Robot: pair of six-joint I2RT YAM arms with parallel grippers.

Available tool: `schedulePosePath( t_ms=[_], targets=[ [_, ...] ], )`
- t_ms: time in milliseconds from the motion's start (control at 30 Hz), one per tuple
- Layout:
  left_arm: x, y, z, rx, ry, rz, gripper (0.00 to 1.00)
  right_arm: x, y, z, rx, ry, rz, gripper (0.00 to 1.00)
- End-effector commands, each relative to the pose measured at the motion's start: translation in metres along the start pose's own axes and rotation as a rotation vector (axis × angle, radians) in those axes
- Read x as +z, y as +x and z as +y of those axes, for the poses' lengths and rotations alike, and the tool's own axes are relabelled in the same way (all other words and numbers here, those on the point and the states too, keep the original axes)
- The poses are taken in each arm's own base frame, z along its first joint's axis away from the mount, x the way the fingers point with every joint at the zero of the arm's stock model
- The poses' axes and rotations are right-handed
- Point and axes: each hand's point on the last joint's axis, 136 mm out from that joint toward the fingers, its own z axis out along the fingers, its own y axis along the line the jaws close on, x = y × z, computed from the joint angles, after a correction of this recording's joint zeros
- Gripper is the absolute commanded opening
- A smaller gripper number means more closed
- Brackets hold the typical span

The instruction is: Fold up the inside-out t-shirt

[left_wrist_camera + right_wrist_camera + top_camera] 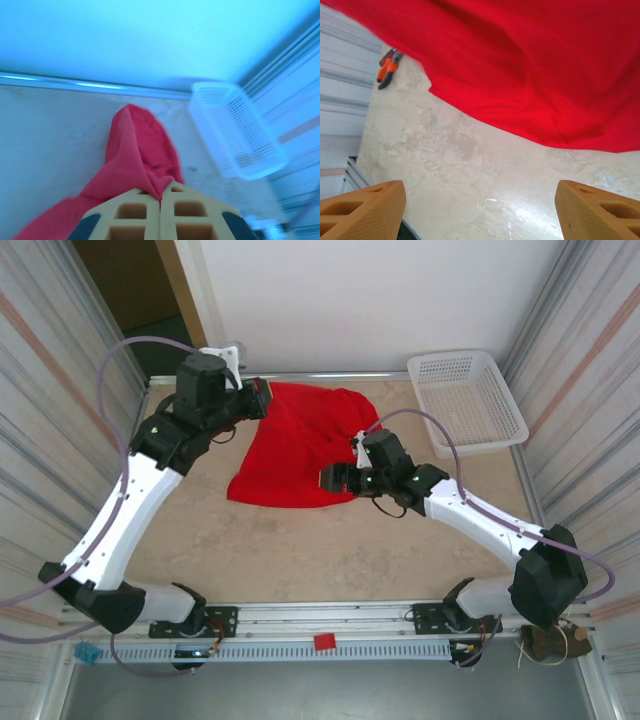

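Pinches red t-shirt [295, 445] in closed left gripper [160, 199]; holds right gripper [480, 200] wide beside hem. White basket [467, 400], orange-handled pliers [387, 67] nearby.

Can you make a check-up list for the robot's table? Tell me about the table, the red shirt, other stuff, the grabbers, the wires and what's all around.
Surface: pale marbled tabletop, bare in front of the shirt.
Job's things: red t-shirt lies crumpled at the far middle, and a ridge of its cloth rises to the left gripper.
Clutter: white basket in the far right corner, nothing seen inside; orange-handled pliers by a side wall.
Grippers: left gripper shut on the red t-shirt; right gripper open over bare table beside the shirt's edge.
Cables: pale purple cables loop off both arms, not snagged.
Surroundings: ribbed side walls, white back wall.
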Motion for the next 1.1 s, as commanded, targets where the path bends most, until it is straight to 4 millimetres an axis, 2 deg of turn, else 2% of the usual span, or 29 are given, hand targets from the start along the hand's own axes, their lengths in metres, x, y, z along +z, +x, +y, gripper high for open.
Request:
schedulePosePath(
  t_ms=[0, 200, 267, 367, 500, 600, 667, 800, 900, 967, 1000, 1033, 1067],
  targets=[
    [-0.001, 0.003, -0.018, -0.133, 0.040, 0.019, 0.00, -0.017, -0.029, 0.032, -0.012, -0.055, -0.131, 0.78],
    [-0.023, -0.023, -0.052, -0.171, 0.080, -0.103, 0.00, -0.021, -0.026, 0.063, -0.053, -0.102, -0.187, 0.78],
    [-0.028, -0.029, -0.062, -0.170, 0.092, -0.133, 0.00, -0.018, -0.025, 0.060, -0.057, -0.063, -0.199, 0.78],
    [-0.034, -0.035, -0.069, -0.173, 0.099, -0.159, 0.00, -0.012, -0.024, 0.024, -0.024, 0.093, -0.210, 0.81],
    [-0.040, -0.038, -0.061, -0.167, 0.064, -0.183, 0.00, 0.003, -0.026, -0.059, 0.103, 0.309, -0.208, 0.81],
    [-0.043, -0.029, -0.047, -0.161, 0.017, -0.177, 0.00, 0.015, -0.025, -0.114, 0.220, 0.411, -0.166, 0.80],
    [-0.043, -0.019, -0.038, -0.162, -0.008, -0.171, 0.00, 0.020, -0.023, -0.139, 0.261, 0.467, -0.136, 0.80],
    [-0.041, 0.003, -0.018, -0.138, -0.061, -0.140, 0.00, 0.031, -0.012, -0.169, 0.293, 0.562, -0.072, 0.80],
    [-0.036, 0.021, -0.006, -0.137, -0.080, -0.121, 0.00, 0.046, 0.000, -0.180, 0.321, 0.577, -0.024, 0.79],
    [-0.034, 0.030, -0.001, -0.133, -0.088, -0.108, 0.00, 0.058, 0.007, -0.184, 0.339, 0.565, 0.003, 0.75],
    [-0.033, 0.034, 0.001, -0.131, -0.093, -0.101, 0.00, 0.064, 0.008, -0.183, 0.341, 0.547, 0.013, 0.70],
    [-0.032, 0.038, 0.004, -0.130, -0.101, -0.096, 0.00, 0.069, 0.008, -0.182, 0.342, 0.530, 0.020, 0.58],
    [-0.032, 0.041, 0.007, -0.127, -0.110, -0.093, 0.00, 0.074, 0.007, -0.181, 0.340, 0.513, 0.030, 0.36]
  ],
)
